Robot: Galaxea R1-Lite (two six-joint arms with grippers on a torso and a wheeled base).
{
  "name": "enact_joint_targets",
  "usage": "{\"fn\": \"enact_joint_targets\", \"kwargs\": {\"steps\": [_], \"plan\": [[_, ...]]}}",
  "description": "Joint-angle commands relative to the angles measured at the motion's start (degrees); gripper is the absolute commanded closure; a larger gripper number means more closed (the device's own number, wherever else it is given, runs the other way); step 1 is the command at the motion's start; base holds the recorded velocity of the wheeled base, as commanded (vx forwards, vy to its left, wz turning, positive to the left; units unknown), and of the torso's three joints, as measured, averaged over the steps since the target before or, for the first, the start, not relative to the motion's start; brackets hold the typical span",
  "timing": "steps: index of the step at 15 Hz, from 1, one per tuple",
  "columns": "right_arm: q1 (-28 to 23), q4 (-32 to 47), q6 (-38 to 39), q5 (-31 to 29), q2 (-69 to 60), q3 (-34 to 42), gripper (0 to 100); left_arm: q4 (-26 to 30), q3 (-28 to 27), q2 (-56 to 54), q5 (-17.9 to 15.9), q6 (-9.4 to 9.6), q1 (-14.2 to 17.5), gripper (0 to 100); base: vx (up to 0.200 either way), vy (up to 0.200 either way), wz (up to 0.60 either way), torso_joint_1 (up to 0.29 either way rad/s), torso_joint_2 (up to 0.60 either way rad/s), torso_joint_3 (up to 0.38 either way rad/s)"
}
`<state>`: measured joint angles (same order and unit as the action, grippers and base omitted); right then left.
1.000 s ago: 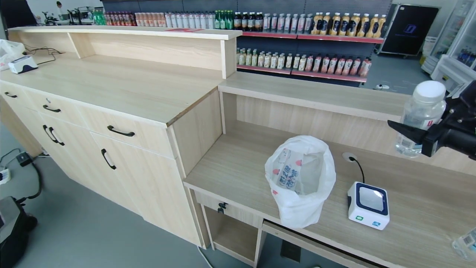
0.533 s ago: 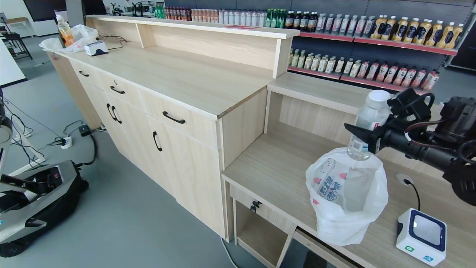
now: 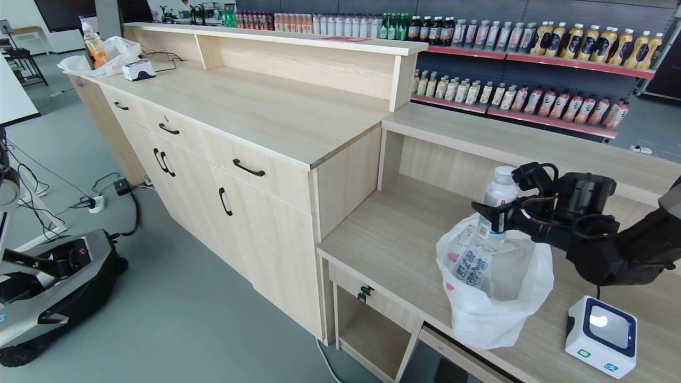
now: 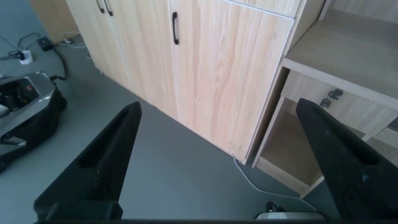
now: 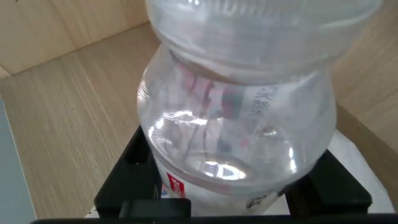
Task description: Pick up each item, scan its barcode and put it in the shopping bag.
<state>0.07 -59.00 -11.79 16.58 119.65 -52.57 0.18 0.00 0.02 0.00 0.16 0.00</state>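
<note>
Shop counter [image 3: 393, 239], light wood, drink shelves [image 3: 505, 48] behind. Right claw [image 3: 492, 214] gripped water bottle [image 3: 498, 192], upright, bottom inside white bag [image 3: 495, 314] mouth, likely ready for drop. Scanner [image 3: 601, 335] sat at bag's 4 o'clock. Left claw [image 4: 219, 107] wide open, empty, above floor [image 4: 161, 162].

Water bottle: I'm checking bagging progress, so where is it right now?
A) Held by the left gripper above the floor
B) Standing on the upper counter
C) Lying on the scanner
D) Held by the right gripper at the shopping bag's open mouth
D: the right gripper is shut on the water bottle, upright with its lower end at the open mouth of the white shopping bag.
</note>
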Motion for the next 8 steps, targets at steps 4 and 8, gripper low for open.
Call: {"fn": "enact_joint_targets", "kwargs": {"steps": [4, 8], "plan": [[-0.86, -1.91, 0.10, 0.03, 11.48, -8.17, 100, -0.01, 0.00, -0.02, 0.00, -0.07, 0.00, 0, 0.000, 0.000, 0.00, 0.000, 0.00, 0.000], [-1.39, -2.08, 0.01, 0.12, 17.02, -14.06, 100, -0.01, 0.00, -0.02, 0.00, 0.02, 0.00, 0, 0.000, 0.000, 0.00, 0.000, 0.00, 0.000]]}}
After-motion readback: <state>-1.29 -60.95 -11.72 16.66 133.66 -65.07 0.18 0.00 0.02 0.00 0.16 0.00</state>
